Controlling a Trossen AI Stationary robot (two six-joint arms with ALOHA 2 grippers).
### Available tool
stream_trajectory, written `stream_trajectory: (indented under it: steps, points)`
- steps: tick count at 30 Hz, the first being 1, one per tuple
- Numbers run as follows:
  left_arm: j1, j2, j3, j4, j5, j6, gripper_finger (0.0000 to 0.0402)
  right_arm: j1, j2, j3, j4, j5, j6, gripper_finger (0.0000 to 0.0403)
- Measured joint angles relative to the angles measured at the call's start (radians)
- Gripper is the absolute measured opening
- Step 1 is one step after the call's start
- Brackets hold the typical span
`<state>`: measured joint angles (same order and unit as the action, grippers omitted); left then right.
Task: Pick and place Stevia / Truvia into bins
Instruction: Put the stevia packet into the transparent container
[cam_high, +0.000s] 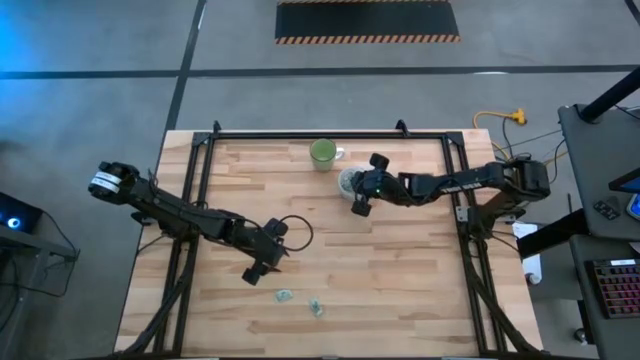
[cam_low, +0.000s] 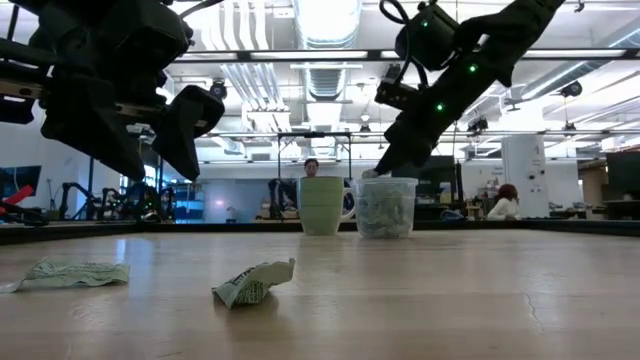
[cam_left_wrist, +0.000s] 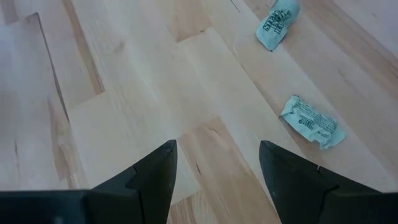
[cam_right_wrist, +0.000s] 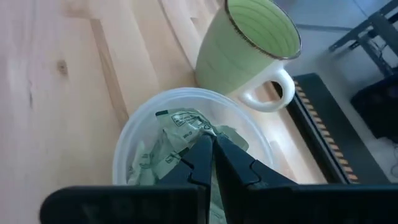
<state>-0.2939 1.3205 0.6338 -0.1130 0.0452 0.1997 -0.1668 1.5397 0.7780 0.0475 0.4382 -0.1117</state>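
Two crumpled pale green Stevia sachets (cam_high: 284, 295) (cam_high: 316, 308) lie flat on the wood near the table's near edge, also seen as sachets (cam_left_wrist: 311, 122) (cam_left_wrist: 278, 22) in the left wrist view. My left gripper (cam_left_wrist: 217, 168) hangs open above bare wood just short of them, touching nothing. The clear cup (cam_right_wrist: 186, 155) stands mid-table at the far side with several sachets inside. My right gripper (cam_right_wrist: 209, 144) is shut, its tips inside the cup's mouth. My right gripper comes slanting down from above into the cup's mouth, and its shut fingertips (cam_right_wrist: 200, 149) meet the upper edge of a sachet (cam_right_wrist: 181, 121) that stands tilted on the pile in the cup. The fingers hide the exact spot of the pinch.
A green mug (cam_high: 322, 153) stands right beside the cup on its far side, handle toward the right. A black cable loop (cam_high: 295, 232) lies by the left arm. Dark frame rails (cam_high: 200, 180) run along the table's sides and far edge.
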Motion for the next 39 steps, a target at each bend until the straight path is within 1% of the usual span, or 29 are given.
stream_trajectory:
  steps: [11, 22, 25, 28, 36, 39]
  points:
    - [0.000, 0.000, 0.000, 0.001, 0.000, -0.001, 0.0211, -0.035, 0.093, 0.010, -0.002, -0.039, -0.011, 0.0008]
    - [0.000, 0.000, 0.000, 0.001, 0.000, -0.003, 0.0211, -0.041, 0.094, 0.067, -0.086, -0.047, 0.000, 0.0008]
    - [0.000, 0.000, 0.000, 0.001, 0.000, -0.003, 0.0211, -0.041, 0.094, 0.073, -0.102, -0.047, -0.019, 0.0012]
    - [0.000, 0.000, 0.000, 0.001, 0.000, -0.003, 0.0211, -0.041, 0.092, 0.086, -0.131, -0.047, -0.023, 0.0031]
    - [0.000, -0.001, 0.000, 0.001, 0.000, -0.007, 0.0211, -0.038, 0.088, 0.153, -0.255, -0.047, -0.016, 0.0108]
    - [0.000, -0.001, -0.001, 0.000, 0.000, -0.010, 0.0211, -0.031, 0.077, 0.183, -0.310, -0.047, 0.006, 0.0126]
